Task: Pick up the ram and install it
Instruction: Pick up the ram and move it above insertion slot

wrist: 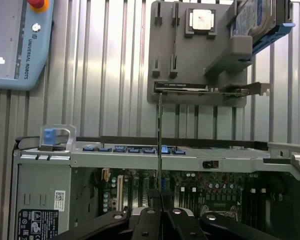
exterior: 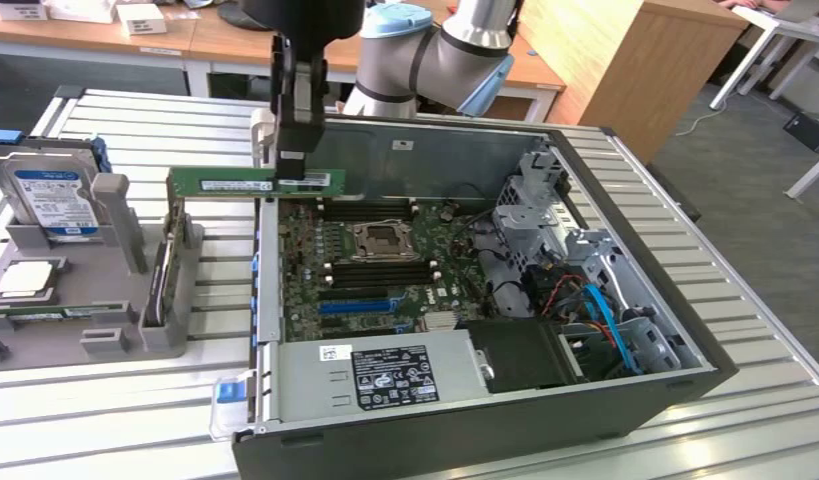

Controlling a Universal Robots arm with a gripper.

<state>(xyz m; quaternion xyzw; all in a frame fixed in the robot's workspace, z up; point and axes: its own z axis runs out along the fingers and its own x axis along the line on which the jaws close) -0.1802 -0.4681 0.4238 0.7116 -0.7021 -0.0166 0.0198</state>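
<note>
While tool point(exterior: 300, 170) clamps ram point(exterior: 229, 183) | ram level above case point(exterior: 449, 450) wall edge | open air around it

the arm point(exterior: 479, 25) runs off the exterior view's upper edge. the gripper point(exterior: 300, 172) covers part of the ram point(exterior: 222, 182); its label print is too small to read.

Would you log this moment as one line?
gripper: shut on ram | ram: held in air by computer case | installed: no

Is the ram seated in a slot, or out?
Out. The gripper is shut on the ram, holding it level in the air over the case wall, clear of the motherboard.
</note>
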